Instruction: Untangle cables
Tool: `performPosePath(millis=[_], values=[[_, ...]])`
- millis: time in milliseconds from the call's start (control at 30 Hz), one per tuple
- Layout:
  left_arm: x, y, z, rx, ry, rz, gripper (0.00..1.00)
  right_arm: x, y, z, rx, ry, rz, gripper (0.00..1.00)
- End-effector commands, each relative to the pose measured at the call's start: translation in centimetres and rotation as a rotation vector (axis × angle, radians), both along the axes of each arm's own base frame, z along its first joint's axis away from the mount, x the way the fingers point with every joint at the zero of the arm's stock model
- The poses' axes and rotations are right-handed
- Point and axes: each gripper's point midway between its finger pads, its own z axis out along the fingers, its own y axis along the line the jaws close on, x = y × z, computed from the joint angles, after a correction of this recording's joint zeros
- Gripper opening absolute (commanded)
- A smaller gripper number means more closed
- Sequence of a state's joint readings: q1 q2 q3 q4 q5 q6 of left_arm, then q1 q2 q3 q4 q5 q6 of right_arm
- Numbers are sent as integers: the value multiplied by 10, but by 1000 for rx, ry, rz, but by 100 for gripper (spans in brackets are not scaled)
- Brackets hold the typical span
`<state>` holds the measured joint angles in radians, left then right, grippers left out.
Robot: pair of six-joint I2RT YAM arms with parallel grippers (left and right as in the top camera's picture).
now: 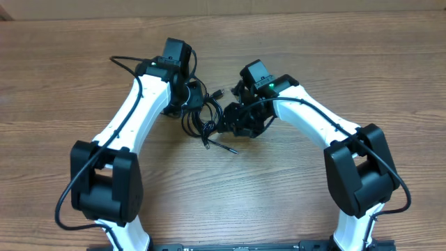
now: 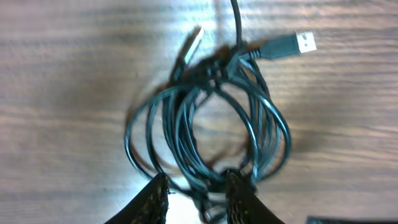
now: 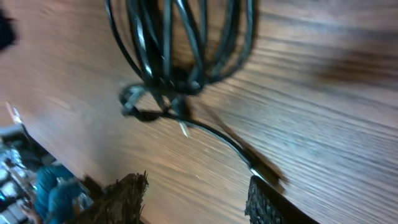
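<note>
We see a tangled bundle of thin black cables (image 1: 200, 116) with small plugs lying on the brown wooden worktop (image 1: 293, 42) between two hands: the left hand (image 2: 198, 200) partly open, loops passing loosely between its fingers (image 2: 152, 202); the right hand (image 3: 196, 205) half open, empty, just beside the knot. We judge that closing on several loops together could tighten the knot, and the close hands could collide. Bare worktop spreads far, left and right.

Lab bench — robot arms (image 1: 136, 111) on wood-grain table (image 1: 237, 202)
</note>
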<state>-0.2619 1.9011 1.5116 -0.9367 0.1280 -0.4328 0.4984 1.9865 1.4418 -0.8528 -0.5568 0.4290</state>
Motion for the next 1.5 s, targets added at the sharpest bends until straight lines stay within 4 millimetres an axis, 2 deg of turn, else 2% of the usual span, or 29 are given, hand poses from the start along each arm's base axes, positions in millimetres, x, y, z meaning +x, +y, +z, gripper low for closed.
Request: performPosePath(millis=[0, 67, 167, 233, 333, 400, 567, 733, 900, 1033, 1067, 1167, 1467], values=[[14, 5, -15, 100, -57, -185, 31, 9, 13, 20, 28, 7, -107, 54], [20, 1, -27, 109, -76, -291, 31, 12, 18, 22, 40, 16, -142, 53], [19, -9, -49, 69, -45, -357, 29, 20, 19, 22, 26, -8, -188, 52], [14, -17, -68, 26, -8, -411, 23, 26, 17, 19, -5, -12, -247, 49], [7, -21, -91, -1, 51, -430, 7, 29, 17, 17, -27, 5, -318, 46], [1, -23, -100, -22, 79, -445, 4, 30, 17, 15, -47, 11, -364, 40], [-8, -36, -97, -98, 73, -572, 4, 35, 27, 17, -48, -44, -376, 32], [-10, -40, -96, -125, 72, -586, 4, 37, 28, 15, -69, -31, -459, 34], [-11, -42, -95, -135, 74, -587, 4, 44, 21, 12, -111, -26, -583, 42], [-12, -46, -93, -163, 73, -590, 4, 50, 15, 8, -132, -29, -655, 42], [-12, -46, -93, -165, 73, -590, 4, 51, 16, 5, -134, -28, -659, 38], [-12, -47, -93, -165, 73, -590, 4, 49, 17, -4, -142, 5, -670, 34], [-12, -47, -93, -165, 72, -590, 4, 37, 18, -12, -158, 63, -649, 34]])
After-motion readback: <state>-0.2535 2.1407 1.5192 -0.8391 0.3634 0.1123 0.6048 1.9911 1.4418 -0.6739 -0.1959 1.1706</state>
